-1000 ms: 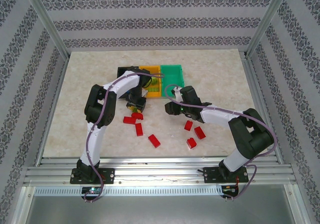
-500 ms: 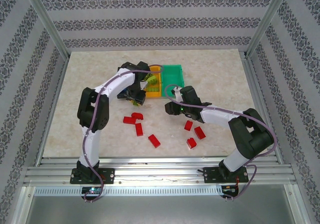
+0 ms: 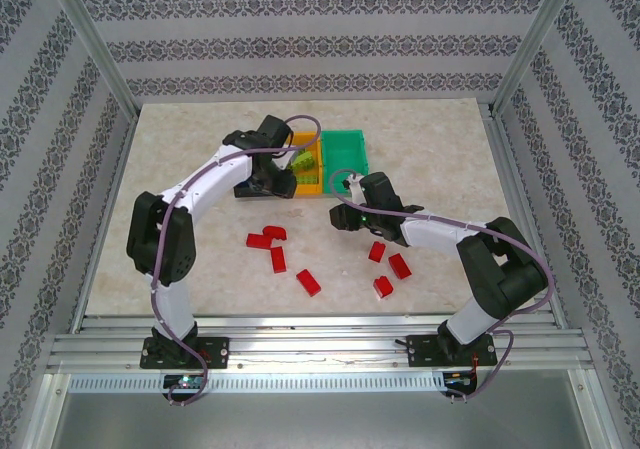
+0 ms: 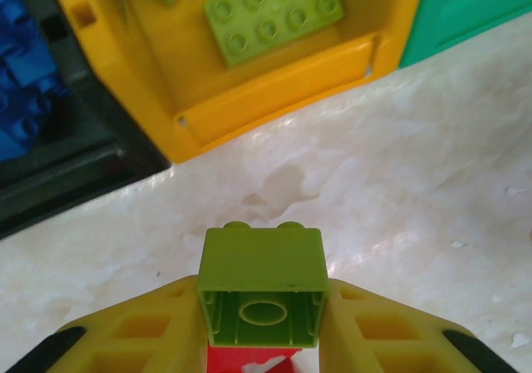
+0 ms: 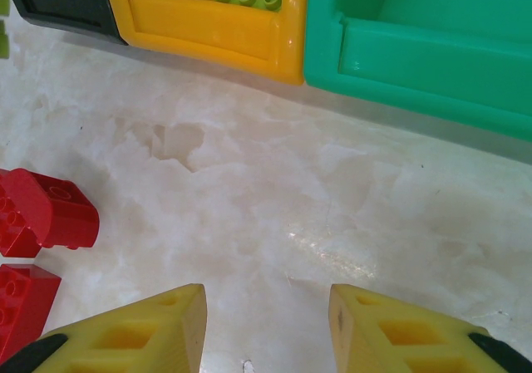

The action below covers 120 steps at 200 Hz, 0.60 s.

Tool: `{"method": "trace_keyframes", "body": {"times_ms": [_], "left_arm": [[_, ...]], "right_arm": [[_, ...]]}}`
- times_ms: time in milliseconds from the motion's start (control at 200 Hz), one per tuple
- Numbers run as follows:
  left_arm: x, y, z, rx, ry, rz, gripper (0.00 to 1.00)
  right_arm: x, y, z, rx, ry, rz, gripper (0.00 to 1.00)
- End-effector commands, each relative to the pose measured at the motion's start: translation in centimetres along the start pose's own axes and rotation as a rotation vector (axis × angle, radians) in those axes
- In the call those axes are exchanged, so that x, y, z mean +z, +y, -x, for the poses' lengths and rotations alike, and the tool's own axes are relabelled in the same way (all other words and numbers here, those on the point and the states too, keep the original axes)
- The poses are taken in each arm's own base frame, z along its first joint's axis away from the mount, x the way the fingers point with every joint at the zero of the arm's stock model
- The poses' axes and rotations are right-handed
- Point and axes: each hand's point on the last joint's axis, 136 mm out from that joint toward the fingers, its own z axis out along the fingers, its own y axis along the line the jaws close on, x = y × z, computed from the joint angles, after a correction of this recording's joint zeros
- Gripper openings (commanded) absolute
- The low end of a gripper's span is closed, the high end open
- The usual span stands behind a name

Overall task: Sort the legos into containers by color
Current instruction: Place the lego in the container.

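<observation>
Positions are given relative to the orange-yellow bin.

Table: pale marbled top.

Left arm: stretched far out, forearm slanting to the bin's near-left corner, wrist pitched down.
Right arm: folded low, hand on the bin's near side and a little to its right.

Bins: the black bin sits against the orange-yellow bin's left wall and the green bin against its right.

Left gripper: fingers clamped on the flanks of a lime brick.
- The brick is squarish, with no marked long axis.
- Its hollow underside faces the wrist camera and its studs point toward the bin.
- A red scrap shows beneath it between the fingers; I cannot tell what it is.

Key relation: the bin lies dead ahead of the held brick.
- In the wrist view the bin's near wall runs across the frame, with a strip of bare table in between.
- The left arm is plainly the nearer one.
- Judgement: carry the brick forward over the near wall, then release.

Right gripper: fingers spread over bare table, nothing held.

Bricks:
- A second lime brick lies inside the orange-yellow bin.
- Blue bricks are in the black bin.
- Red bricks are scattered on the table, all on the bin's near side and not yet sorted.
</observation>
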Motion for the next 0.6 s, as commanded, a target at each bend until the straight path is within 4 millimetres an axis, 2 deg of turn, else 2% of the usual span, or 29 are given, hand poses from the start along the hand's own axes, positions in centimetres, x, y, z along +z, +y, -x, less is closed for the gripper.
{"method": "trace_keyframes", "body": {"times_ms": [0, 175, 265, 370, 495, 595], "left_arm": [[-0.9, -1.7, 2.6, -0.024, -0.13, -0.075, 0.33], [-1.1, -2.0, 4.7, -0.026, -0.172, -0.081, 0.33], [-1.0, -2.0, 6.4, -0.024, -0.207, -0.078, 0.33], [-0.3, -2.6, 7.8, -0.027, -0.208, -0.1, 0.33], [0.9, -2.2, 8.9, -0.04, -0.228, -0.081, 0.33], [1.6, -2.1, 9.2, -0.049, -0.233, -0.077, 0.38]], "right_arm": [[-0.1, 0.0, 1.4, -0.006, -0.037, 0.008, 0.44], [-0.4, -0.4, 1.4, -0.001, -0.045, 0.0, 0.44], [-0.7, -0.5, 1.6, 0.001, -0.057, 0.0, 0.44], [-1.0, -0.7, 1.7, 0.003, -0.064, -0.008, 0.44], [-1.4, -1.1, 1.9, 0.011, -0.076, -0.014, 0.44], [-1.6, -1.3, 2.0, 0.018, -0.083, -0.017, 0.44]]}}
